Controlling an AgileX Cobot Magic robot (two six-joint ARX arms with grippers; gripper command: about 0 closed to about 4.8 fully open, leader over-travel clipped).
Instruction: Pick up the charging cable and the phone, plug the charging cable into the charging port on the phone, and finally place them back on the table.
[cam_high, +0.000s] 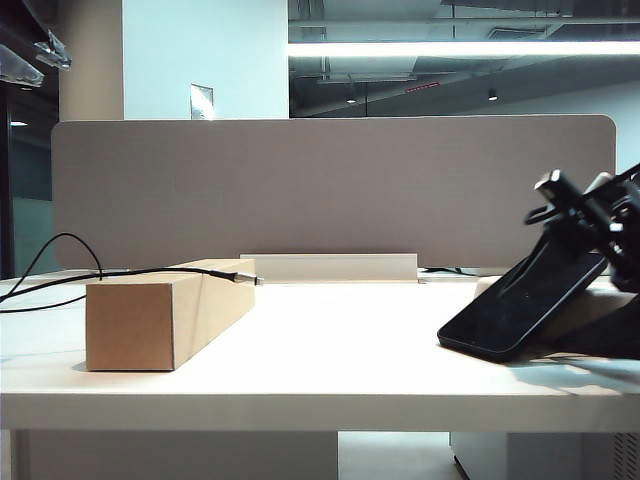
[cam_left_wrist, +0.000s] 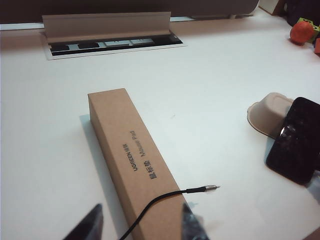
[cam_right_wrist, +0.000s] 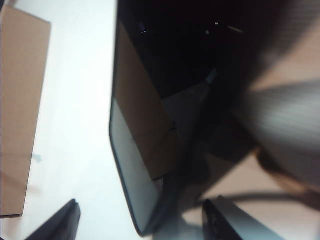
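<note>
Charging cable (cam_left_wrist: 150, 207), a thin black cord, runs across the top of a long cardboard box (cam_left_wrist: 131, 160) on the white worktop (cam_left_wrist: 210, 75), its silvery plug tip jutting off the box's edge toward the phone (cam_left_wrist: 295, 140). That glossy black phone leans tilted, its lower end on the worktop and its upper part propped against a cream tray (cam_left_wrist: 265, 111) on the right side. The left pincer (cam_left_wrist: 142, 225) hovers high up to the left of the box with its fingers apart, gripping nothing. The right pincer (cam_right_wrist: 140, 222) hangs close above the phone's edge, jaws spread wide and empty. A grey divider panel (cam_high: 330, 190) stands behind.
</note>
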